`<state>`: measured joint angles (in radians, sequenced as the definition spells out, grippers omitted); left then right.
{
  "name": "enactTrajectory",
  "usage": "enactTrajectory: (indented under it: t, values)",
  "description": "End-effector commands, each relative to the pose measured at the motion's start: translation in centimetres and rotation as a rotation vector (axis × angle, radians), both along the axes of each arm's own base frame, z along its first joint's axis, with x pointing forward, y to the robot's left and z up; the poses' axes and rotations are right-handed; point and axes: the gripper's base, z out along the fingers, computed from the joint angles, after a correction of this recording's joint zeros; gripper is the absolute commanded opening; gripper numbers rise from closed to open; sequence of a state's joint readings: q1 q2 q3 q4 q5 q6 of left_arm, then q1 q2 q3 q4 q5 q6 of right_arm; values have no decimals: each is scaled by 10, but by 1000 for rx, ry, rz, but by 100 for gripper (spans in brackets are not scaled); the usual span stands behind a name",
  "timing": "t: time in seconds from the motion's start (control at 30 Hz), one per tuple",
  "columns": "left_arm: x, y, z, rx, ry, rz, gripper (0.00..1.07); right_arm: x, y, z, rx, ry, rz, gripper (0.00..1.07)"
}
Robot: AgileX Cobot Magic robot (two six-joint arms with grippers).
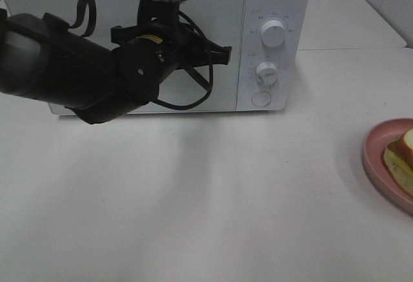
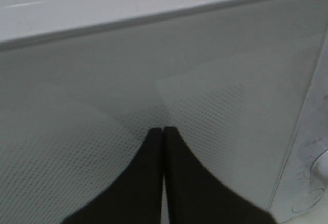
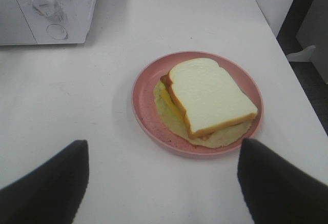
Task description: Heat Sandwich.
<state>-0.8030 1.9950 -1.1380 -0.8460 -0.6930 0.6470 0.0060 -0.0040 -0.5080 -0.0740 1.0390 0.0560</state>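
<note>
While the door of the white box-shaped microwave oven (image 1: 155, 43) is shut, the first job, I think, is to open it; the black left gripper (image 2: 163, 131) has its two fingers pressed together, holding nothing, right up by the door's dotted glass; it should push or pull gently, near the door's edge by the knobs; the pale bread sandwich (image 3: 207, 98) with yellow-green filling waits on the round pink plate (image 3: 143, 106) at the table's right edge; the black right gripper (image 3: 163, 180) hangs just beside it, fingers wide apart, empty.
</note>
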Motion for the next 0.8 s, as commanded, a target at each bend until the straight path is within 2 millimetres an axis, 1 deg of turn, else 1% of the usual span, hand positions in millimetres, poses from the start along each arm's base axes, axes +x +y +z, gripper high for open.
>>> enactTrajectory:
  t: [0.03, 0.07, 0.17, 0.2, 0.27, 0.33, 0.4, 0.47, 0.5, 0.53, 0.57, 0.6, 0.63, 0.67, 0.7, 0.73, 0.77, 0.8]
  values:
    - [-10, 3, 9, -15, -12, 12, 0, -4, 0, -1, -5, -27, -3, 76]
    - [-18, 5, 10, -11, -5, 2, 0, -4, 0, -1, -5, -27, -3, 76]
    - [-30, 8, 9, 1, 21, -22, 0, -4, 0, -1, -5, -27, -3, 76]
    - [-30, 8, 9, 1, 21, -22, 0, -4, 0, -1, -5, -27, -3, 76]
    - [-42, 11, 9, 9, 79, -64, 0, -4, 0, -1, -5, -27, -3, 76]
    - [-45, 13, 9, 11, 101, -80, 0, -4, 0, -1, -5, -27, -3, 76]
    - [-56, 17, 8, 21, 176, -130, 0, -4, 0, -1, -5, -27, -3, 76]
    - [-63, 19, 6, 29, 228, -164, 0, -4, 0, -1, -5, -27, -3, 76]
    - [-63, 19, 6, 29, 228, -164, 0, -4, 0, -1, -5, -27, -3, 76]
    - [-69, 20, 3, 34, 295, -206, 1, -4, 0, -1, -5, -27, -3, 76]
    - [-72, 20, 2, 36, 325, -226, 2, -4, 0, -1, -5, -27, -3, 76]
    - [-73, 20, 1, 39, 365, -250, 5, -4, 0, -1, -5, -27, -3, 76]
    - [-73, 20, 1, 39, 365, -250, 5, -4, 0, -1, -5, -27, -3, 76]
    - [-80, 19, -2, 49, 444, -309, 18, -4, 0, -1, -5, -27, -3, 76]
    - [-81, 20, -3, 55, 474, -326, 29, -4, 0, -1, -5, -27, -3, 76]
    - [-81, 21, -4, 58, 499, -338, 44, -4, 0, -1, -5, -27, -3, 76]
    - [-84, 21, -7, 62, 544, -363, 62, -4, 0, -1, -5, -27, -3, 76]
    - [-84, 21, -7, 62, 544, -363, 62, -4, 0, -1, -5, -27, -3, 76]
